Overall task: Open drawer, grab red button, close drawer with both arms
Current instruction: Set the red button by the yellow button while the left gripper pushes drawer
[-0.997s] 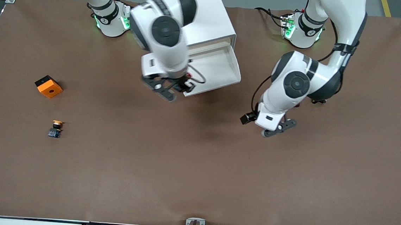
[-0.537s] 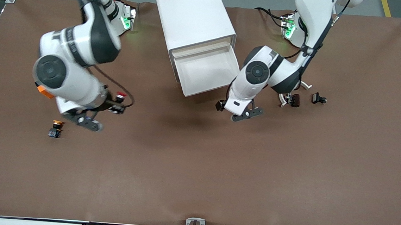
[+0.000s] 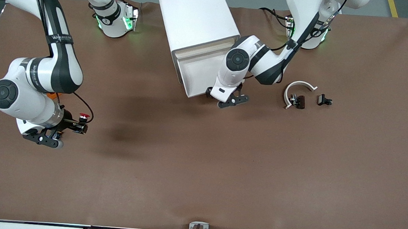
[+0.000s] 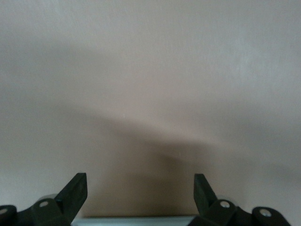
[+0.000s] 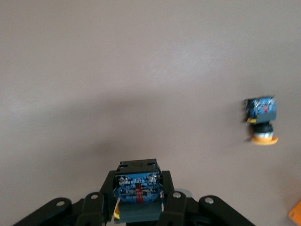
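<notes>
The white cabinet point(image 3: 196, 17) stands between the arm bases, and its lowest drawer point(image 3: 207, 70) is pulled out and looks empty. My right gripper point(image 3: 80, 126) hangs over the table toward the right arm's end, shut on the button point(image 3: 84, 115). The button's red cap shows in the front view. In the right wrist view its blue-and-black body point(image 5: 138, 184) sits clamped between the fingers of my right gripper point(image 5: 139, 200). My left gripper point(image 3: 230, 101) is low by the open drawer's front, at the corner toward the left arm's end. Its jaws stand open and empty point(image 4: 139, 193) over bare table.
A yellow-capped button point(image 5: 261, 120) lies on the table near the right gripper. A corner of an orange cube point(image 5: 296, 217) shows too, mostly hidden by the right arm in the front view. A white curved piece point(image 3: 299, 86) and a small black part point(image 3: 324, 100) lie toward the left arm's end.
The right arm has swung from over the drawer to the right arm's end of the table, carrying the button. The left arm has moved in to the drawer's front.
</notes>
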Controlling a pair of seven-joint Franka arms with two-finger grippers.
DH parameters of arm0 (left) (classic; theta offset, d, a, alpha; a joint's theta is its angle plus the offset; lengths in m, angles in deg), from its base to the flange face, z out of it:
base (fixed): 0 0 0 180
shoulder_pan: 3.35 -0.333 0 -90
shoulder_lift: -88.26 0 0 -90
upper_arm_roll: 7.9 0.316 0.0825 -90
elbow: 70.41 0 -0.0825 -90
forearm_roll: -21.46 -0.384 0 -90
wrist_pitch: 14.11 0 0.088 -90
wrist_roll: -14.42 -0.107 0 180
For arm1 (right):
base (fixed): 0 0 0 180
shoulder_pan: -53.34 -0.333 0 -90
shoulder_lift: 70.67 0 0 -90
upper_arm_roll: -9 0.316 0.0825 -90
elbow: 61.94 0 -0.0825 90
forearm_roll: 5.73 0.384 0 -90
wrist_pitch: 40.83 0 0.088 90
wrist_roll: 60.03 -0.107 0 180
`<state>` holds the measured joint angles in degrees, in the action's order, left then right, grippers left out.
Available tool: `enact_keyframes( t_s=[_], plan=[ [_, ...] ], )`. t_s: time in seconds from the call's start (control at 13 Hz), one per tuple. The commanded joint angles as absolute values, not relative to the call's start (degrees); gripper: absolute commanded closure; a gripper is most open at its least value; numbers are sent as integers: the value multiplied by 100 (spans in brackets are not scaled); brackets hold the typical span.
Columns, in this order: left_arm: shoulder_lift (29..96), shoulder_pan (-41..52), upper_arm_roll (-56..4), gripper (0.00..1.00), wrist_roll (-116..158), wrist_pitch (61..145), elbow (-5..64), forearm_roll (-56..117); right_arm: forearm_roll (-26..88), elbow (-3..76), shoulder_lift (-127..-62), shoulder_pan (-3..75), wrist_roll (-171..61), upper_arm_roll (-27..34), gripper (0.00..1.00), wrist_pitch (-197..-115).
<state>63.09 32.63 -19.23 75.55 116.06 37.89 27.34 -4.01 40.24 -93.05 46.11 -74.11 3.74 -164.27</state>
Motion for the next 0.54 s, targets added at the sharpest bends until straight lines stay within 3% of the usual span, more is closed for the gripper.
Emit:
enact_keyframes(
  t_s=[0.0,0.46],
  plan=[
    [6391,3242,-2195,0,7795,11395,3813,2718,-511,4623,-9247,4911,-6972,504,100,-17237],
    [6374,3242,-2731,0,8332,11236,3962,2726,-511,4660,-9879,5246,-6496,513,100,-18206]
  ],
)
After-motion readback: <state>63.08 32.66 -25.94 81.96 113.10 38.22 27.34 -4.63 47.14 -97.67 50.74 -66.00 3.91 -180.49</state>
